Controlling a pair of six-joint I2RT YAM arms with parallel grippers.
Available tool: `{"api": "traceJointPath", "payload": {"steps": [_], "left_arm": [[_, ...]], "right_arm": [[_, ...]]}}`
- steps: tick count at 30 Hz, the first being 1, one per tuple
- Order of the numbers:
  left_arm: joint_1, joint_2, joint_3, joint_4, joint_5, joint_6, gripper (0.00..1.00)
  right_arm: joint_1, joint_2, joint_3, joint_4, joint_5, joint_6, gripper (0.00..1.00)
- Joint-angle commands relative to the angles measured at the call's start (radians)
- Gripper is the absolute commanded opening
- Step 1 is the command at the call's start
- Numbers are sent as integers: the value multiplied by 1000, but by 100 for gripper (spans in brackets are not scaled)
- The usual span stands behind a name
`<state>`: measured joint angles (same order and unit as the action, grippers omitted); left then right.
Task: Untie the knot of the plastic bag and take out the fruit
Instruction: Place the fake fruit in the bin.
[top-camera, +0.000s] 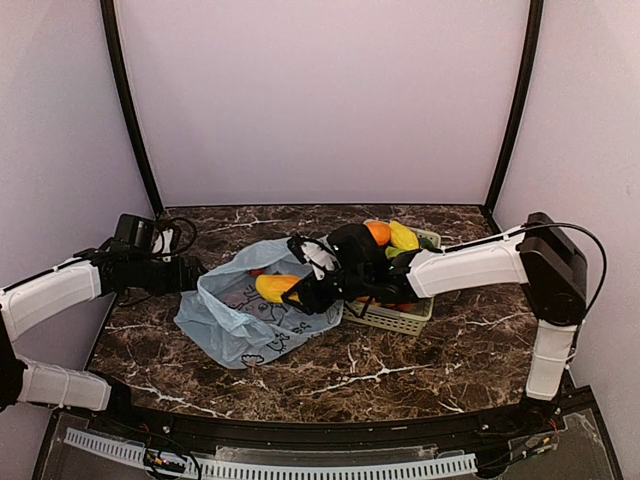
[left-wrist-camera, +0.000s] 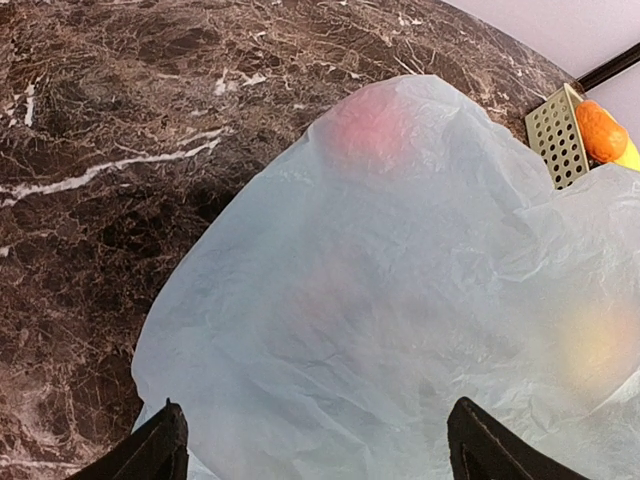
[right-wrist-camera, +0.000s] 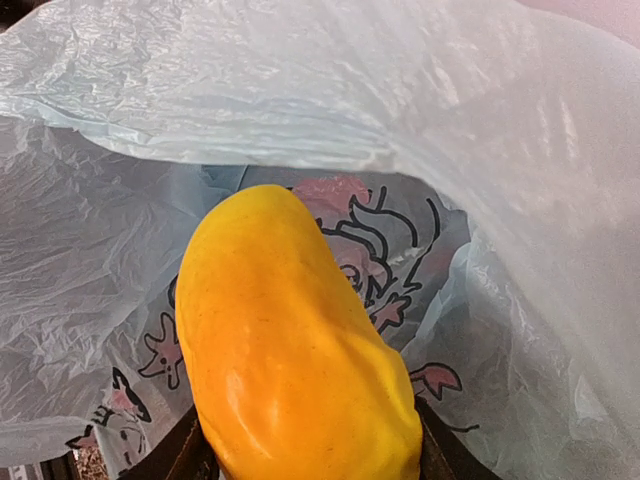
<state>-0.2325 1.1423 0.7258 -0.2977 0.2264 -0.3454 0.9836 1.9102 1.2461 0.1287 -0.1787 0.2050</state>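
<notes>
Over on your left, the left gripper sits at the left edge of the plastic bag. Its fingers are spread wide with the light blue film lying between them, not pinching anything. A red-pink fruit shows through the film on the far side, pretty blurry. Mid table, the bag's mouth gapes open, and your right gripper is clamped on the orange-yellow mango, one finger on each side. The mango is in that open mouth, cartoon print behind it. Just right of the bag is the pale green basket, holding an orange and a yellow lemon.
</notes>
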Motion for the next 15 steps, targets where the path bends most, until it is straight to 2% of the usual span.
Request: {"api": "traceJointPath", "payload": {"steps": [1, 7, 11, 15], "left_arm": [[8, -23, -28, -46, 10, -12, 89], [19, -47, 17, -71, 12, 14, 89], [65, -23, 154, -193, 41, 109, 89], [110, 1, 320, -280, 40, 193, 89]], "right_arm": [[21, -83, -73, 15, 16, 43, 13], [38, -249, -199, 8, 46, 54, 14], [37, -405, -272, -24, 112, 40, 14], [20, -520, -291, -121, 266, 36, 14]]}}
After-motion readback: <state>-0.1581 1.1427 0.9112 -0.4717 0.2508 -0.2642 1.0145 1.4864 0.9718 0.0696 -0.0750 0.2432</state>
